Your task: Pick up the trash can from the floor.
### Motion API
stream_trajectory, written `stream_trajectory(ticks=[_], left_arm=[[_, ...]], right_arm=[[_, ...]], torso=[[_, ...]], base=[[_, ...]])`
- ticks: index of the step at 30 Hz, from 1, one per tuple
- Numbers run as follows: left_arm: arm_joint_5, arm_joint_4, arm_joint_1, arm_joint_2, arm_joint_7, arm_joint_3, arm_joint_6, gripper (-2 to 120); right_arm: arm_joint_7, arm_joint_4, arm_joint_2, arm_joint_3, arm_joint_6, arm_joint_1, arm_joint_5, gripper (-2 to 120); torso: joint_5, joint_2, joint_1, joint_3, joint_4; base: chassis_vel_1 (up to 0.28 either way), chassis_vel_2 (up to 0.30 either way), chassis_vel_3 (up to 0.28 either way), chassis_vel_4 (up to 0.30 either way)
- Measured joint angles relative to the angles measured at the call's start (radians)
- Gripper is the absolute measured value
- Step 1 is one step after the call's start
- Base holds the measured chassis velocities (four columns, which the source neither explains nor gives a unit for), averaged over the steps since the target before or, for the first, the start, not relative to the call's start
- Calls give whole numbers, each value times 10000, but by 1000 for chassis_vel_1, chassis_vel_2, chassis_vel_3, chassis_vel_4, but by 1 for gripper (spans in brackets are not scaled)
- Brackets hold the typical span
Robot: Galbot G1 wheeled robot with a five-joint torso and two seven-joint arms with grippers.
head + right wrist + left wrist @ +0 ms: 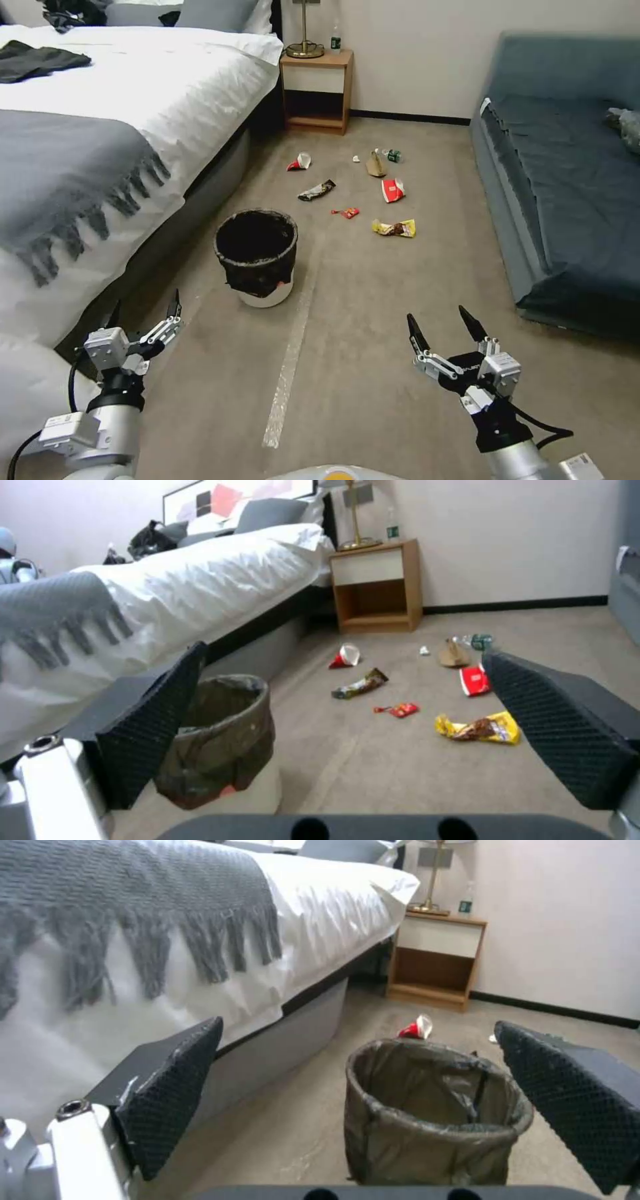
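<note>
While the bin (pixel 257 257) is standing on the floor (pixel 373 320) beside the bed (pixel 133 100), both empty hands, left (pixel 143 317) and right (pixel 445 327), are being held wide short of the bin, ready for its rim.

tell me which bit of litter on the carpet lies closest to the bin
The small red wrapper: it lies just beyond the white round trash can with the black liner, nearer than the yellow snack bag or dark wrapper.

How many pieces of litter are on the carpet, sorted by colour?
Red or red-and-white: 3
Yellow: 1
Dark wrapper: 1
Brown: 1
Green bottle: 1
White scrap: 1
Total: 8
</note>
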Motion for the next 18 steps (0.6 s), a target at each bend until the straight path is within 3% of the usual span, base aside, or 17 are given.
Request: stream_trajectory(ticks=[18], left_arm=[[-35, -28, 33, 48, -12, -19, -6, 100]], right_arm=[[-114, 78, 82, -11, 41, -75, -22, 100]], torso=[[-2, 0, -1, 0, 1]], base=[[-114, 119, 119, -111]])
